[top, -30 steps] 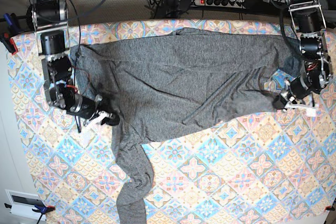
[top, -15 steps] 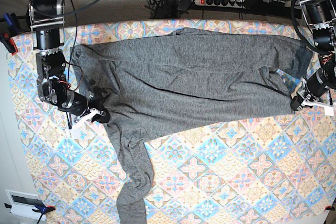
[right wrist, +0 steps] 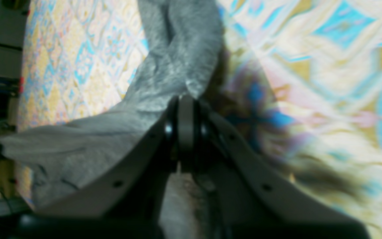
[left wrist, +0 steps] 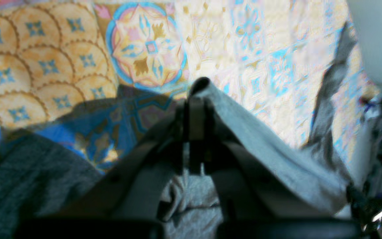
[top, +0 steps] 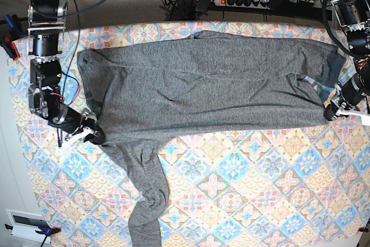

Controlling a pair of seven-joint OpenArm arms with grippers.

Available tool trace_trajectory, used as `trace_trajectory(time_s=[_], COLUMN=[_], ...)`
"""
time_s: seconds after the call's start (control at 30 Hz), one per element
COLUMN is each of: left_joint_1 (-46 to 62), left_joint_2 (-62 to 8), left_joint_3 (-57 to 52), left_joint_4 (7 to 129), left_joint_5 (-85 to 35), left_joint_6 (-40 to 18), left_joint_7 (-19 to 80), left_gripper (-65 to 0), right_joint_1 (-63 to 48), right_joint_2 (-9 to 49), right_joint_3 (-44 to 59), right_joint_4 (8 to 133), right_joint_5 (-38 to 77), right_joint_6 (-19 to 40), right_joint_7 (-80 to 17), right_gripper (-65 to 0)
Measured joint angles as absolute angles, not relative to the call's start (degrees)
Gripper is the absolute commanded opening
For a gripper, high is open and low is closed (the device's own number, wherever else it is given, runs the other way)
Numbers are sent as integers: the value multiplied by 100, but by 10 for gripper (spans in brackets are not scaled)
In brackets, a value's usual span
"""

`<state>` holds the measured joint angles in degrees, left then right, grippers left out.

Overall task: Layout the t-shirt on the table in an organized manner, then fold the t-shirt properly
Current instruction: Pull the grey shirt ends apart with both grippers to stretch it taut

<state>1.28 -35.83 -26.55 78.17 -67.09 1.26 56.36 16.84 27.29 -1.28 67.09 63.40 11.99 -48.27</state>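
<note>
A power strip [top: 243, 1] lies at 12 o'clock behind the table [top: 260, 189]. The t-shirt [top: 202, 85] stretches between the left gripper [top: 330, 114] at 3 and the right gripper [top: 95, 137] at 9, both clamped on its corners.

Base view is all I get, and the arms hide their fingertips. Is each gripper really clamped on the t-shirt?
Observer: Yes. The right gripper is shut on a fold of the t-shirt.
Operator: And the left?
Observer: The left gripper is also shut on it, with the cloth draped over one finger.
Operator: Is the pinched edge lifted?
Observer: In the left wrist view it hangs above the table, casting a shadow.
</note>
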Motion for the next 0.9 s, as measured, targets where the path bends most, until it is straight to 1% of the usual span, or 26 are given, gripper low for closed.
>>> trace_trajectory(time_s=[0.13,0.23,0.3,0.4,0.57,0.9], left_joint_1=[128,110,108,110,128,504], left_joint_2=[-3618,-3583,-3535,-3404,-3382,-3422], left_joint_3=[-2735,-2733,-2733,-2740,-2740,-2744], left_joint_4=[7822,7822,7822,7822,7822,7839], left_joint_5=[-6711,-6709,-6702,-6726,-6665,-6724], left_joint_6=[123,123,1,-250,-270,-307], left_joint_7=[5640,6156,6198,6265,6475,6523], left_gripper=[-650,-650,-650,-650,-650,-650], right_joint_1=[1682,1662,1649,1603,1297,582], right_joint_2=[2714,2692,2700,2718,2862,2827], right_joint_3=[-123,-123,-123,-121,-84,701], right_joint_4=[6713,6718,6748,7098,7642,7787], right_joint_5=[6342,6342,6337,6296,6366,6346], right_joint_6=[1201,1201,1199,1188,1221,1221], right_joint_7=[-4829,-4829,-4838,-4871,-4814,-4845], right_gripper=[-649,-649,-649,-649,-649,-649])
